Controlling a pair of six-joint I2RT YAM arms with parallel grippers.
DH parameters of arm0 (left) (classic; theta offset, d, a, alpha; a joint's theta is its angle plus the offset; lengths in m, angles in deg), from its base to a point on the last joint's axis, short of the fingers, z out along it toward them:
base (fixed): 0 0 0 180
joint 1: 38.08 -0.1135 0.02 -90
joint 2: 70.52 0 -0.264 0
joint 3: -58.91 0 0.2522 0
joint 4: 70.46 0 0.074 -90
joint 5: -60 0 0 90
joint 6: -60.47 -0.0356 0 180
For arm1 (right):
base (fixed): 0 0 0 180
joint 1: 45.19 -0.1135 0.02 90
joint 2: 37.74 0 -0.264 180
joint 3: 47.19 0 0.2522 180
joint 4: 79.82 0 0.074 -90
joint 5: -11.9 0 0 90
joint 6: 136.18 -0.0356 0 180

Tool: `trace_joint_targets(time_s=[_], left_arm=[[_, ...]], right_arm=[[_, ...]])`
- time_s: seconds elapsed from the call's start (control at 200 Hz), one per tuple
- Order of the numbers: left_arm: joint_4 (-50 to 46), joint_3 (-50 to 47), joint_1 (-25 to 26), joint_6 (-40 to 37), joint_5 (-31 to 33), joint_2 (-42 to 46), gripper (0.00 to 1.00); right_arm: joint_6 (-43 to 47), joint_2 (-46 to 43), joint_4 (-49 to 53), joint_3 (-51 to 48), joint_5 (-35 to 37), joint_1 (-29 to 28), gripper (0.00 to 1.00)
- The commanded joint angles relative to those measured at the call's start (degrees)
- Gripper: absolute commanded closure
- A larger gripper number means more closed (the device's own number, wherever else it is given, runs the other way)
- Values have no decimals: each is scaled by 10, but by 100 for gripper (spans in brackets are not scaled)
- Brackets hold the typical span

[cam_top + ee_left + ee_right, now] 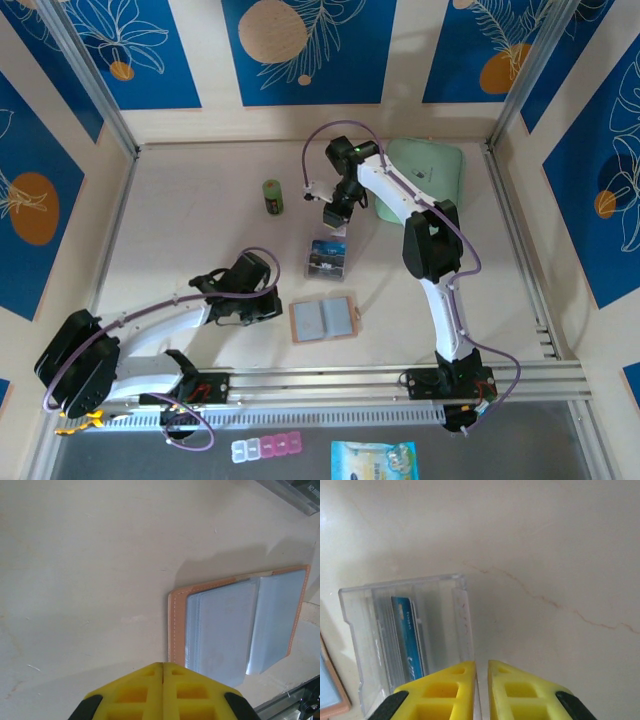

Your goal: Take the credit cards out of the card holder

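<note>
Dimly, the credit cards [409, 635] show through a clear case [440, 625] — bottoms hidden.

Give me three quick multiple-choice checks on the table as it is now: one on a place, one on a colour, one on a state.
1. In the top view, the clear case lies:
A. between the card holder and the right gripper
B. on top of the card holder
C. nearer the arm bases than the card holder

2. The small upright cylinder is:
A. red
B. green
C. white

3. The card holder is:
A. snapped shut
B. standing on its edge
C. lying open, pockets up

Answers:
1 A: the case sits just beyond the holder, with the gripper above its far end.
2 B: the top view shows it green.
3 C: the left wrist view shows both greyish pocket leaves spread flat.
</note>
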State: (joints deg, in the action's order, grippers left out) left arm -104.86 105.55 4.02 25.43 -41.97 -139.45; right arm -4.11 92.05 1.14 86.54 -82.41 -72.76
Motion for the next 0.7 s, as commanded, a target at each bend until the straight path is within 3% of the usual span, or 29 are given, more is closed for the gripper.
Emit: trace_joint_targets(time_s=[0.0, 0.265, 0.695], left_arm=[[-12, -9, -7, -4, -5, 12, 96], [-8, -11, -7, -3, -7, 10, 96], [2, -17, -8, 1, -13, 11, 96]], right_arm=[[-23, -39, -29, 2, -11, 3, 84], [-27, -33, -56, -32, 34, -5, 84], [-37, -38, -74, -84, 43, -19, 81]])
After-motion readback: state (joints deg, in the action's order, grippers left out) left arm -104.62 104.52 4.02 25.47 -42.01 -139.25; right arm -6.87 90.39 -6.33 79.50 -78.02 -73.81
